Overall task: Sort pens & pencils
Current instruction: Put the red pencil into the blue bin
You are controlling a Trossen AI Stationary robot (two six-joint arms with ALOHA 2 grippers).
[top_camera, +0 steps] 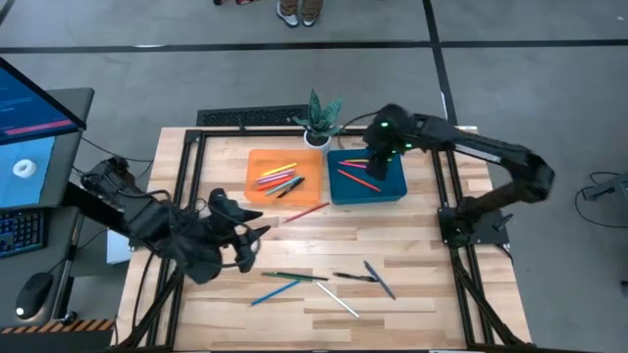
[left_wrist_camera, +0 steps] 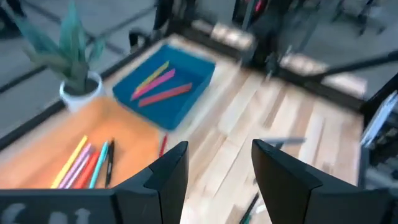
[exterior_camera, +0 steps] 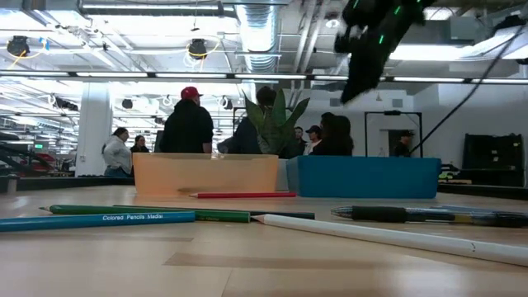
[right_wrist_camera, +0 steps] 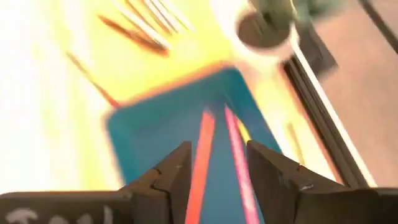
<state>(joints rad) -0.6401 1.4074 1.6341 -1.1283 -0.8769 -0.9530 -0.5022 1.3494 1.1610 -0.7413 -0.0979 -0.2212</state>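
Several pens and pencils lie in the orange tray (top_camera: 280, 176), and red, pink and yellow ones lie in the blue tray (top_camera: 368, 181). A red pencil (top_camera: 306, 213) lies loose on the table in front of the trays. Nearer the front edge lie a green pencil (top_camera: 294, 277), a blue pencil (top_camera: 275, 290), a white stick (top_camera: 337, 299), a black pen (top_camera: 353, 277) and a grey pen (top_camera: 380, 279). My right gripper (right_wrist_camera: 217, 165) hovers open above the blue tray, holding nothing. My left gripper (left_wrist_camera: 221, 168) is open over the table's left part (top_camera: 250, 240), also holding nothing.
A small potted plant (top_camera: 322, 123) stands at the far edge behind the two trays. A black frame (top_camera: 186, 167) borders the table. A monitor (top_camera: 29, 137) and a mouse (top_camera: 34, 289) sit off the left side. People (exterior_camera: 188, 124) stand in the room beyond.
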